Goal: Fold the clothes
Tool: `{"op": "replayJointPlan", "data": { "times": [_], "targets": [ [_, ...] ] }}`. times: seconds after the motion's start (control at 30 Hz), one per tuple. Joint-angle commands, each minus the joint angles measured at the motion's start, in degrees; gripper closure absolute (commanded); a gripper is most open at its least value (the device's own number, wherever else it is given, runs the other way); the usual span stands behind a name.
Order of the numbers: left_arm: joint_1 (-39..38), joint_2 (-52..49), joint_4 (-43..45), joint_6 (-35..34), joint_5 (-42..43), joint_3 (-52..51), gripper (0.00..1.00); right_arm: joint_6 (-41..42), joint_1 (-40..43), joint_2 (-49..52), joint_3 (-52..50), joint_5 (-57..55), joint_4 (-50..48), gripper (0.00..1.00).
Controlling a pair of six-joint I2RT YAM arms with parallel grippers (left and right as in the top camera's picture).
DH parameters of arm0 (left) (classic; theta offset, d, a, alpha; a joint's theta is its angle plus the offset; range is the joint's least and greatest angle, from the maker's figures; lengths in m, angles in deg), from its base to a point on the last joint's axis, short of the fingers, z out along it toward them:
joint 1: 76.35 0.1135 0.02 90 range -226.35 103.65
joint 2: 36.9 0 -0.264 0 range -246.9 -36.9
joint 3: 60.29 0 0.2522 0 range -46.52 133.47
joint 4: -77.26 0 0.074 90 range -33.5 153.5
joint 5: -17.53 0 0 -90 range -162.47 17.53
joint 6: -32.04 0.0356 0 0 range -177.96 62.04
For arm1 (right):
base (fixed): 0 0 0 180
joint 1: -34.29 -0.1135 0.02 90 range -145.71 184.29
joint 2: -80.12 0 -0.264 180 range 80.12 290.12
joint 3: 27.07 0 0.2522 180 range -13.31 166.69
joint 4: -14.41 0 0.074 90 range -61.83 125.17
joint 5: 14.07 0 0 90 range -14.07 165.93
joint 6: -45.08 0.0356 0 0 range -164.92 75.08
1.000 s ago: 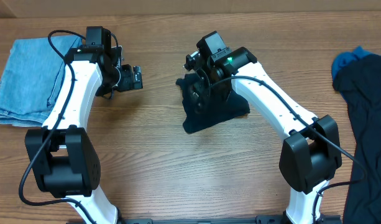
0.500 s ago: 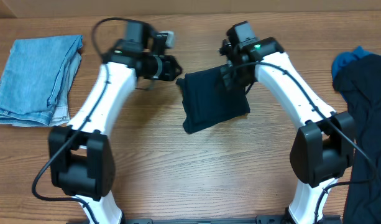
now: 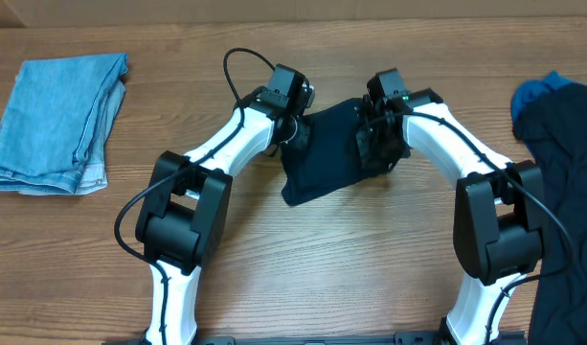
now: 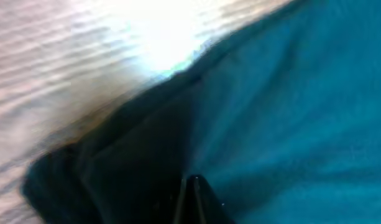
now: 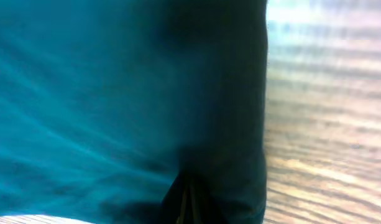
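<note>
I am pinching the navy garment [image 3: 331, 158] with both grippers. My left gripper [image 3: 295, 125] is clamping its far left corner, and in the left wrist view my fingertips [image 4: 196, 198] are meeting on a dark fold of the cloth. My right gripper [image 3: 377, 134] is closed on the garment's right edge, its fingertips [image 5: 185, 200] pressed together in the fabric. The garment is lying roughly folded in the middle of the wooden table [image 3: 303, 259], between my two arms. A folded denim garment [image 3: 54, 120] is sitting well apart at the far left, and a dark cloth heap [image 3: 571, 192] is lying at the right edge.
</note>
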Motion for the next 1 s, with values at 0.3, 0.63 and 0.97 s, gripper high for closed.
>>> {"op": "replayJointPlan", "data": {
  "times": [0.3, 0.63, 0.97],
  "targets": [
    [2.5, 4.9, -4.3, 0.2, 1.3, 9.2, 0.96, 0.7, 0.4, -0.2, -4.0, 0.3, -4.3, 0.96],
    [0.9, 7.5, -25.4, -3.4, 7.1, 12.6, 0.96, 0.7, 0.6, -0.2, 12.4, 0.2, 0.6, 0.87],
    [-1.3, -2.6, -26.4, -9.6, 9.9, 11.0, 0.9, 0.2, 2.5, 6.5, 12.2, -0.8, -7.2, 0.87]
  ]
}}
